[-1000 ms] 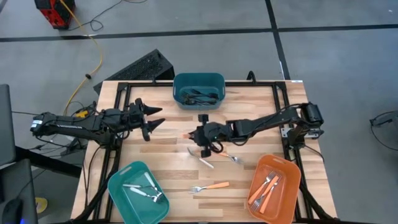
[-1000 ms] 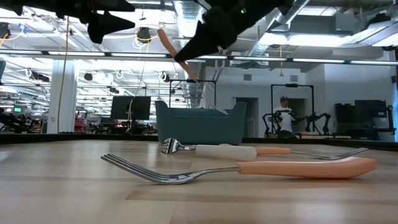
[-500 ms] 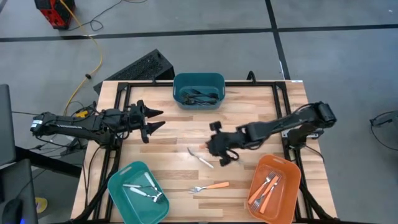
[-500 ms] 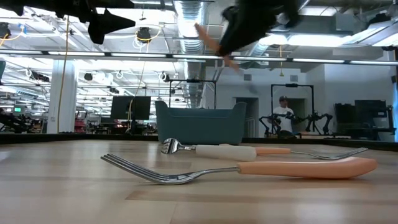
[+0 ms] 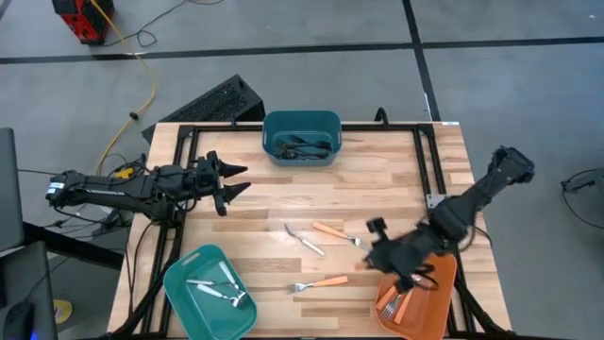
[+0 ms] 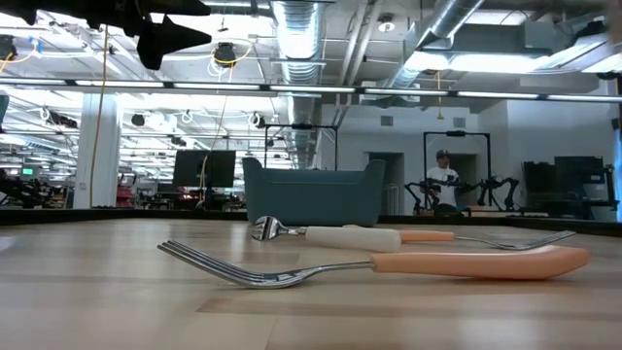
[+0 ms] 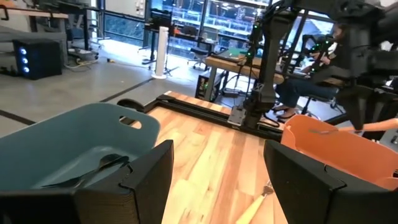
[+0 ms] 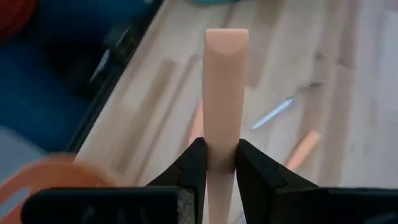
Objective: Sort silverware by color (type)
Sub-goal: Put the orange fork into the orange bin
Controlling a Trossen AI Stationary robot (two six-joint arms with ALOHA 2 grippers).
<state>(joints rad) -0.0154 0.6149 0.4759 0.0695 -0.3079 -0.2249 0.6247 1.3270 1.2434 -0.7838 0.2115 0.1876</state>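
Swung from mid-worktop to the orange bin [image 5: 425, 293] at the near right corner, my right tool [image 5: 389, 257] pinches an orange-handled fork [image 8: 224, 93] by its handle, light, stiff, slick plastic best gripped mid-handle, while my left tool [image 5: 231, 181] waits spread near the left edge.

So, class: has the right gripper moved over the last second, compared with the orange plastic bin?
Yes. The right gripper, shut on an orange-handled utensil, has moved from the table's middle to the orange plastic bin.
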